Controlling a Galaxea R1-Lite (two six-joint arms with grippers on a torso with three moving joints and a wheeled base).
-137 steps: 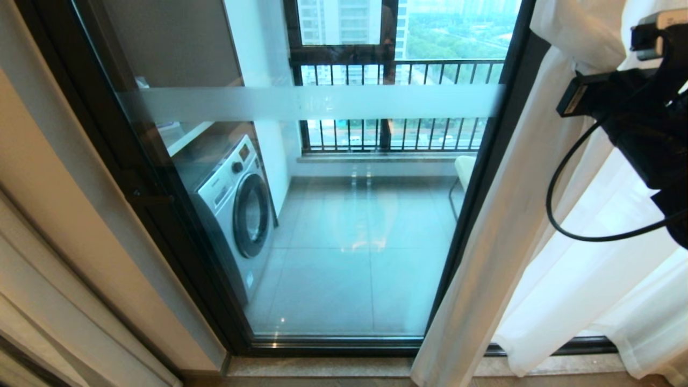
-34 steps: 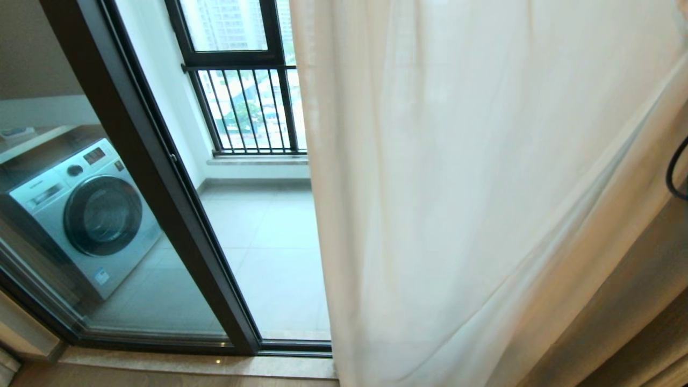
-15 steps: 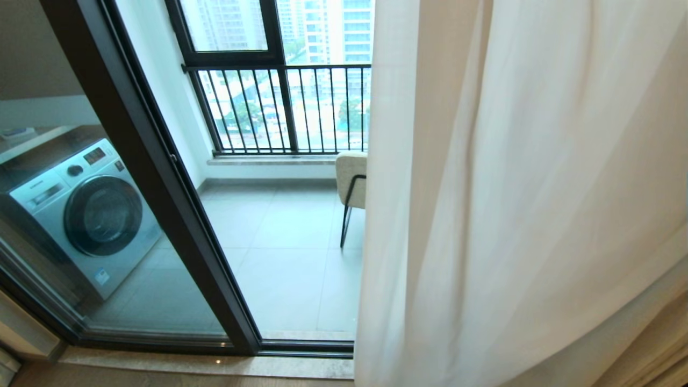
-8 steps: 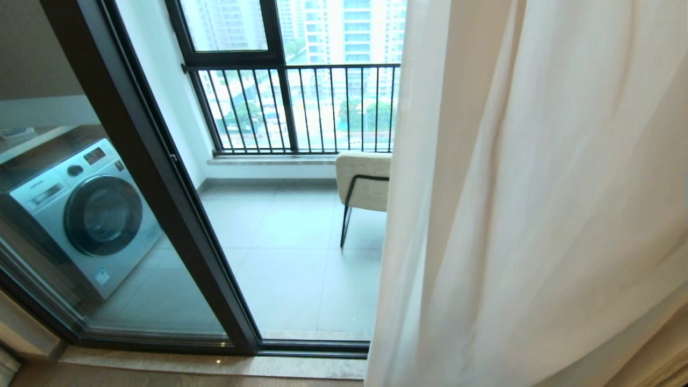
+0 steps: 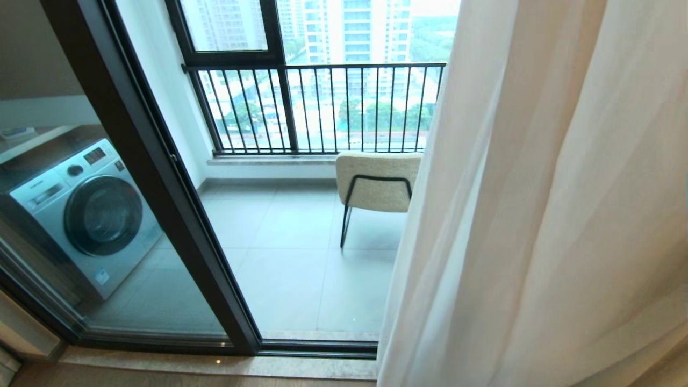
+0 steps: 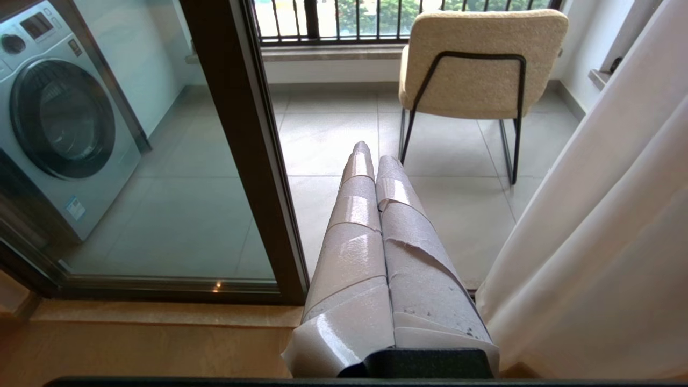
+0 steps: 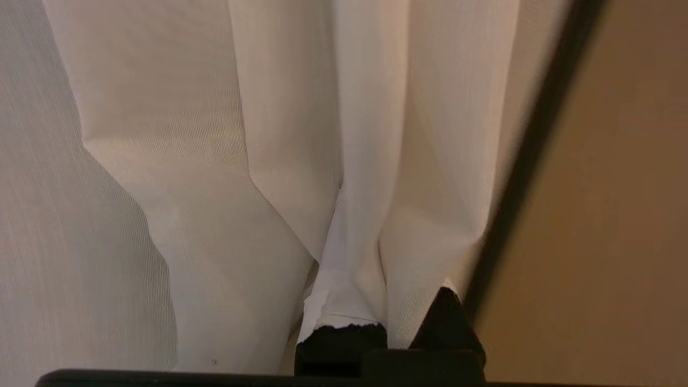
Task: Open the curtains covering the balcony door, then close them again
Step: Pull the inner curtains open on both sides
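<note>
The curtains (image 5: 537,215) hang as sheer cream-white fabric over the right part of the head view, their edge slanting down past the chair. The balcony door (image 5: 156,177) shows its dark frame and a glass panel at the left, with an uncovered opening beside it. My right gripper (image 7: 376,290) is shut on a fold of the curtains (image 7: 215,161), and the fabric drapes over its fingers. My left gripper (image 6: 371,153) is parked and shut, with its taped fingers pressed together, pointing at the balcony floor. The curtains (image 6: 602,242) hang just beside it. Neither arm shows in the head view.
A washing machine (image 5: 86,215) stands behind the glass at the left. A beige chair (image 5: 376,180) on black legs sits on the tiled balcony before the black railing (image 5: 322,107). A stone threshold (image 5: 215,365) runs under the door. A beige wall (image 7: 618,215) is next to the right gripper.
The curtain's edge has slid steadily to the right, uncovering the chair and more of the railing. The right gripper has moved up.
</note>
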